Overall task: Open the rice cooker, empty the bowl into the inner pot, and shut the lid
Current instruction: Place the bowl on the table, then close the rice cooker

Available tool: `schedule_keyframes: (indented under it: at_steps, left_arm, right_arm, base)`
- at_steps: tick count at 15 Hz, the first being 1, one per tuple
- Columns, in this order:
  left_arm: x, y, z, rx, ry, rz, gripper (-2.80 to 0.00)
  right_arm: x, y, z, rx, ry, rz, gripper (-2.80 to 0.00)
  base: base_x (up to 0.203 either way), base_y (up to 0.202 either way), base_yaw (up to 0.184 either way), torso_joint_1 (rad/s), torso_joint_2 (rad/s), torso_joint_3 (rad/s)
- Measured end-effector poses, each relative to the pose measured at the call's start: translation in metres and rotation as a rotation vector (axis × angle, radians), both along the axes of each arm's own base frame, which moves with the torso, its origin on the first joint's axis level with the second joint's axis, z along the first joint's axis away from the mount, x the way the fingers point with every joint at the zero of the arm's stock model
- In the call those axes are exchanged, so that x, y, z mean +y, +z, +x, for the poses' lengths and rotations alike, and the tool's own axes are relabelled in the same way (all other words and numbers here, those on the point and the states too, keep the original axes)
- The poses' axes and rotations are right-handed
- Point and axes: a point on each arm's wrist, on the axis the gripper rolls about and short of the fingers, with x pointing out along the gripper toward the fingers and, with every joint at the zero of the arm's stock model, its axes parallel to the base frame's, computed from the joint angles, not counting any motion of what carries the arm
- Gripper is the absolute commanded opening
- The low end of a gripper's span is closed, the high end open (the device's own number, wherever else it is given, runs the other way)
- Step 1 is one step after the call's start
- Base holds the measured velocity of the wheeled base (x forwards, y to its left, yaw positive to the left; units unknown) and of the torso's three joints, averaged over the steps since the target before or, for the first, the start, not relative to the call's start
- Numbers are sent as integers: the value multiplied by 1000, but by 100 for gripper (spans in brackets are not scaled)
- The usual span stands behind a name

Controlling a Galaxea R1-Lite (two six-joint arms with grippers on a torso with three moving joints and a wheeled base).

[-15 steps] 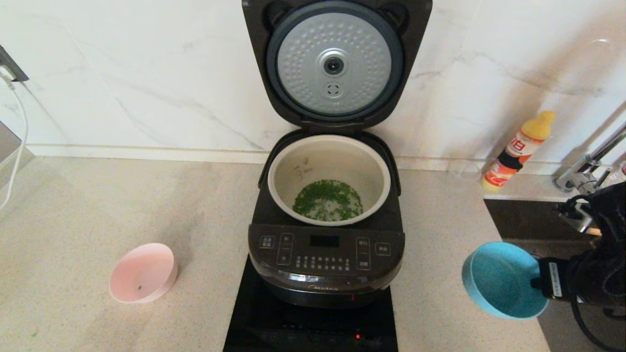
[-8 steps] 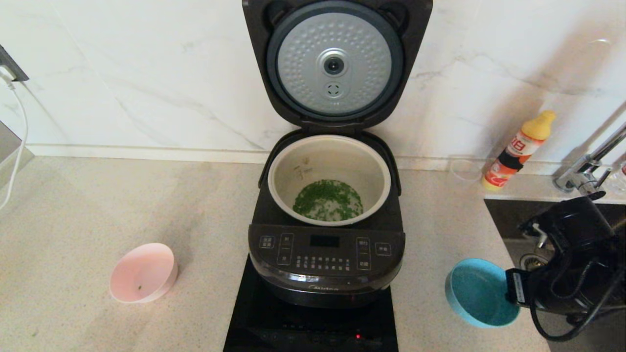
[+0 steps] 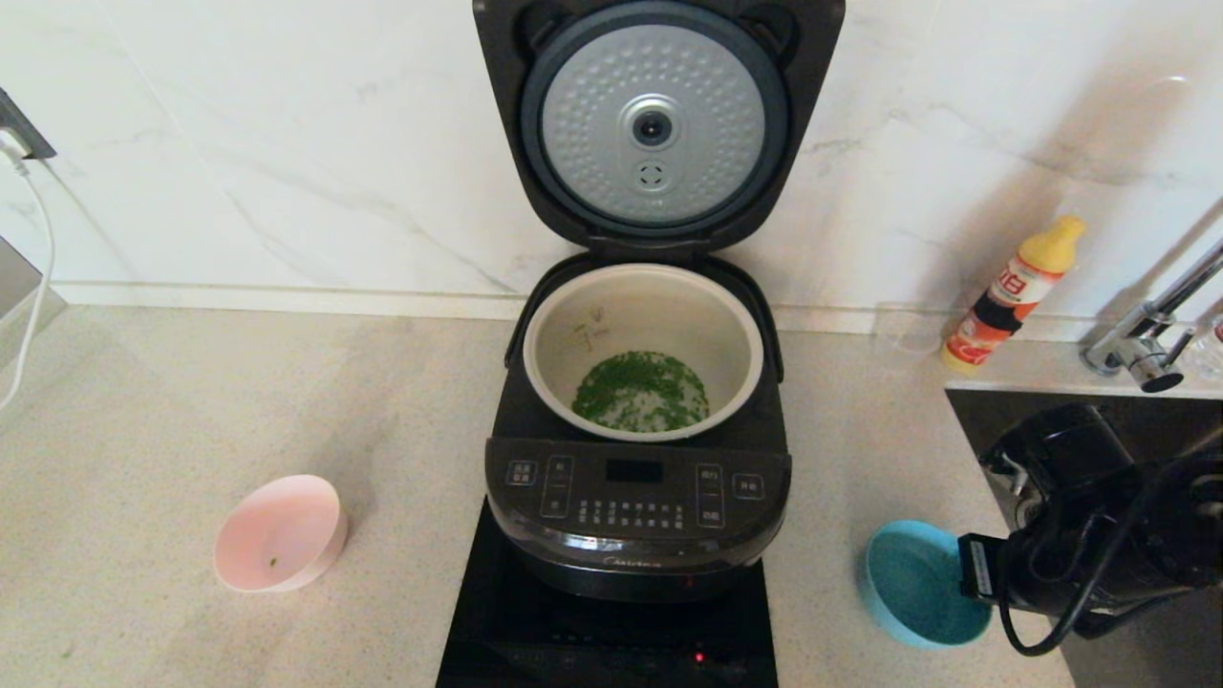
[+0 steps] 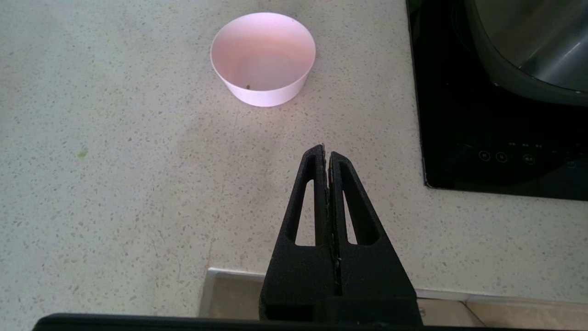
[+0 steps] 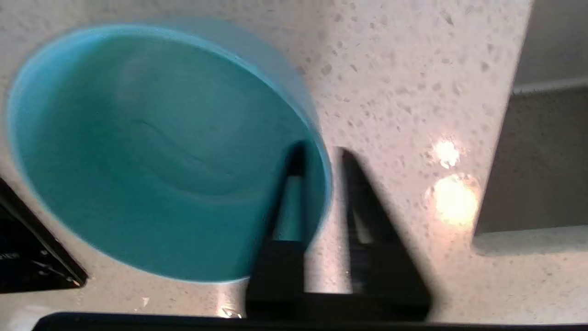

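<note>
Right claw (image 5: 319, 158): my working arm, low over the desk (image 3: 287, 401) on the cooker's right. Fingers straddle the rim of the teal bowl (image 3: 915, 583), one inside the wall, one outside. A sliver of gap shows at the outer finger; I read them as parted, letting go, not pinching.

Teal bowl: sitting on the desk, empty as far as I can see, touching or just beside the inner finger.

Left claw (image 4: 327, 158): parked at the near desk edge, fingers pressed together, holding nothing.

Pink bowl (image 4: 263, 57): straight ahead of the left claw, well apart from it, upright on the desk. One dark speck inside, otherwise bare.

Rice cooker (image 3: 638, 506): across from the right claw toward the robot's left, between the two bowls.

Inner pot (image 3: 642, 349): seated in the cooker, green bits and pale grains at the bottom.

Lid (image 3: 654, 124): stood fully upright, dimpled disc facing me.

Key relation: the lid rises up and away behind the cooker, about midway between the arms. The right claw is already out over the desk, so I judge it the likelier one to bring the lid down.

Stage, my guess: pouring done; closing left.

Caution: clear the teal rim before lifting.
</note>
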Motion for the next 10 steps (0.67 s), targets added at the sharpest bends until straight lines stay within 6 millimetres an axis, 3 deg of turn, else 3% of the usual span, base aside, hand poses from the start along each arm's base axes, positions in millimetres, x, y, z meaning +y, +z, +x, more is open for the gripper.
schedule_keyframes:
  at_steps: [4,6,8,10]
  left_arm:
    - [0,0,0,0,0,1,-280]
    - [0,0,0,0,0,0,-280]
    - [0,0,0,0,0,1,-280]
    - [0,0,0,0,0,0,-280]
  right_arm:
    - [-1,14,1,-70,-10,2,0]
    - [-2,29,-5,-132,-18,-5,-280]
    - [-1,58,-13,-243,-10,-4,-280]
    - [0,100,-18,-411,-10,-38,-280]
  base:
    - [0,0,0,0,0,0]
    - [0,0,0,0,0,0]
    - [0,0,0,0,0,0]
    - [0,0,0,0,0,0]
